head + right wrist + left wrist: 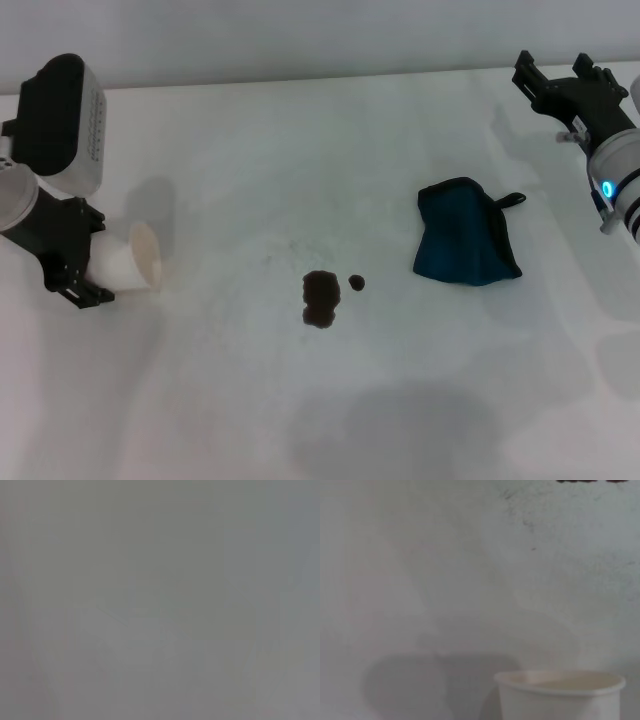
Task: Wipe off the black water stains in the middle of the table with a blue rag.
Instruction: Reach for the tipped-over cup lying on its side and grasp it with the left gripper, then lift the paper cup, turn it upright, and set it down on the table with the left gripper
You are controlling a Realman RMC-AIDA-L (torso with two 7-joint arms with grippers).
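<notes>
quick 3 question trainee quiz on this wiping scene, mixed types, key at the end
1. True or false: the blue rag covers the black water stains.
2. What does the left gripper hold? A) white paper cup B) rag C) nothing
3. Which arm is nearer the rag?

Key: 1 false, they lie apart on the table. 2 A. 3 the right; the right gripper is at the far right edge.
</notes>
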